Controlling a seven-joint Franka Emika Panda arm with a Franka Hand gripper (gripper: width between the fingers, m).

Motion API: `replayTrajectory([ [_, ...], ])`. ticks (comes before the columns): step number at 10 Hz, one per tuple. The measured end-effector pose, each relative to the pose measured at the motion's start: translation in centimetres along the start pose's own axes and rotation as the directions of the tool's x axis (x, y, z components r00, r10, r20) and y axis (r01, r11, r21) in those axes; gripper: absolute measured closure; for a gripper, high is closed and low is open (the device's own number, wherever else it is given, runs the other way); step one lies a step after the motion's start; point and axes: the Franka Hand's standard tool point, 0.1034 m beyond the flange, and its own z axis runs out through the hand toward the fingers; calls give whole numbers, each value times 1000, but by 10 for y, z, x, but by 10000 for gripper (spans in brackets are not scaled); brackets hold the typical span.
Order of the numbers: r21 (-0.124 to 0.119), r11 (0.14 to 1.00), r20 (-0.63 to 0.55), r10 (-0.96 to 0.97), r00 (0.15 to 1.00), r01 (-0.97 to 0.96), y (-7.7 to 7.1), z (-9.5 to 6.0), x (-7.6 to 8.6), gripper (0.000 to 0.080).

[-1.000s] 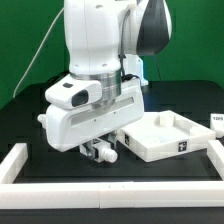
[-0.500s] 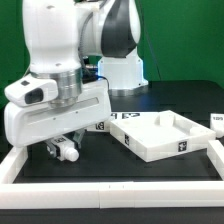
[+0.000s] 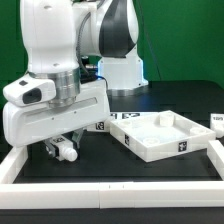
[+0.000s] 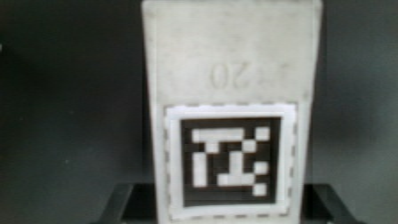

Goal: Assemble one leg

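The exterior view was bright and evenly lit, its white parts near glare against the black surface [image 3: 185, 100], shadows soft. The wrist view was dim and grainy, the close leg [image 4: 228, 60] blurred.

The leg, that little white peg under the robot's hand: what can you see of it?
The leg is a stubby white block, plastic-looking, flat-sided. One side bears a square black-and-white tag and faint moulded characters. It lies sideways, clamped between the dark fingers of the gripper, low over the black table; whether it touches the table is unclear.
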Motion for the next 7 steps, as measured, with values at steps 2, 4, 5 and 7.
replayTrajectory([
  [2, -23, 1000, -26, -14, 1000, 14, -19, -34, 11, 272],
  [4, -25, 1000, -38, -1, 999, 0, -58, -45, 22, 156],
  [5, -21, 1000, -43, 3, 999, -4, -84, -41, 30, 156],
  [7, -28, 1000, -61, -15, 998, 13, -114, -19, 43, 151],
])
